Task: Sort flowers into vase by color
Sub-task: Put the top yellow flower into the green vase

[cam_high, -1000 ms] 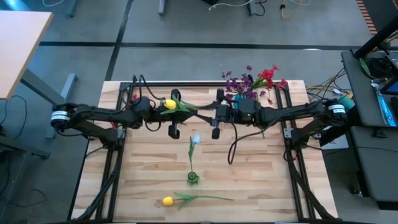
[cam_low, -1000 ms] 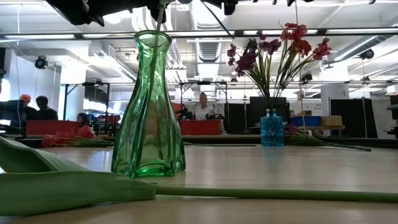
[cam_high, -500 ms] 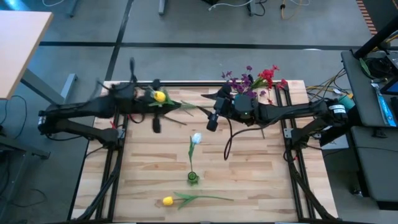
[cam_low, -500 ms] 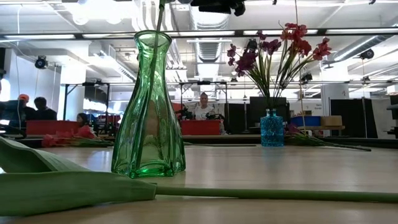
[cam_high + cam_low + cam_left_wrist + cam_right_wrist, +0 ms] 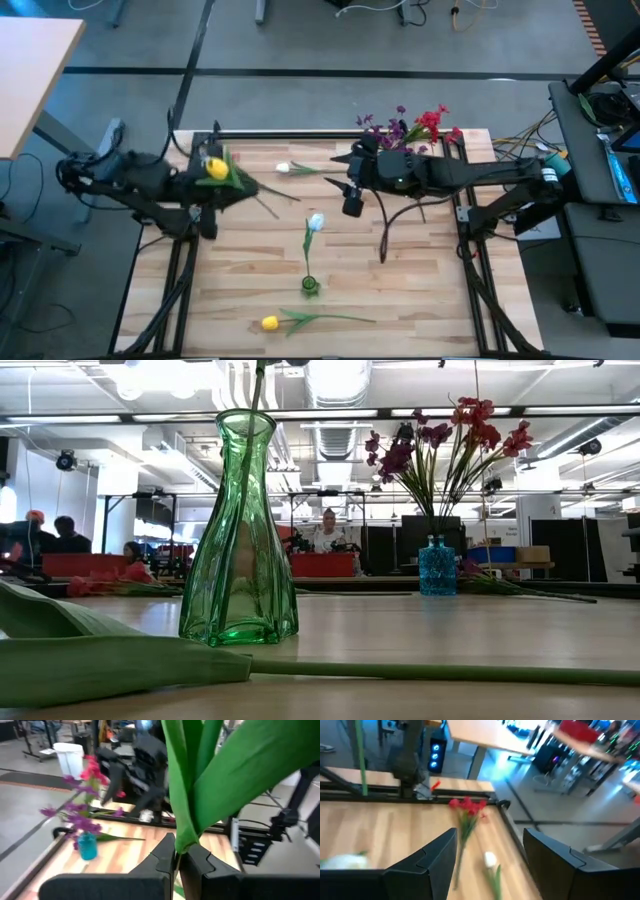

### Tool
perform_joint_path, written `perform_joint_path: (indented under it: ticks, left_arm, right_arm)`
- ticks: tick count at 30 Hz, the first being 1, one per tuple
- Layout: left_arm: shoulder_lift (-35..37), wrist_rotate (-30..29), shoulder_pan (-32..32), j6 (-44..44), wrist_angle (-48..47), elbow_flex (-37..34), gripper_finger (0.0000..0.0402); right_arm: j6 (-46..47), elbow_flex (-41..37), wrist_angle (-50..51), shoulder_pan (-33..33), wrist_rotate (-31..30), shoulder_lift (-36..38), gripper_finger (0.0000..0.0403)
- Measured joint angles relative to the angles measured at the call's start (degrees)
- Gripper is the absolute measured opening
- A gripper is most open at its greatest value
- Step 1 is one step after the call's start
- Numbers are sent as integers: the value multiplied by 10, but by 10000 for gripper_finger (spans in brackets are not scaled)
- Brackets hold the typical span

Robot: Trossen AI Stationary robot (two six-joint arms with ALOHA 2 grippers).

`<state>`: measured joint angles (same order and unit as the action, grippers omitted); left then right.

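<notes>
Two vases split the colours: a green glass vase [image 5: 311, 286] near the table's middle holds a white bud, a small blue glass vase [image 5: 384, 154] at the far right holds purple and red clusters. The left gripper [image 5: 179, 856] is clamped tight on a yellow tulip-like bud's leafy stem [image 5: 216, 169] over the left edge, presumably carrying it; the right gripper [image 5: 490, 855] hangs open and empty, far of centre

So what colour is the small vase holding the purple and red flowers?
Blue, clearest in the low view.

Two dark jointed arms [image 5: 470, 178] (white wrist bands), black cables trailing
</notes>
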<state>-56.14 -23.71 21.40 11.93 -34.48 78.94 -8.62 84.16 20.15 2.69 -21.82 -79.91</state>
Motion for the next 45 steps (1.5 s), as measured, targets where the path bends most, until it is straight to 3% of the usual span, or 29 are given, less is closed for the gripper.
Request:
perform_joint_path:
  ticks: [5,8,19,29,45]
  left_arm:
    - [-42,-119,130,23,46,-2,0]
    - [-84,-177,174,22,83,-2,0]
    - [-222,-173,194,98,132,14,0]
    - [-313,-158,198,117,124,64,0]
    - [-342,-162,168,180,59,61,0]
  right_arm:
    - [65,76,171,31,-9,1,219]
    - [111,115,259,52,-10,1,219]
    - [304,209,502,166,-7,1,219]
    - [391,220,533,270,-5,1,219]
    - [448,206,531,356,-7,-1,219]
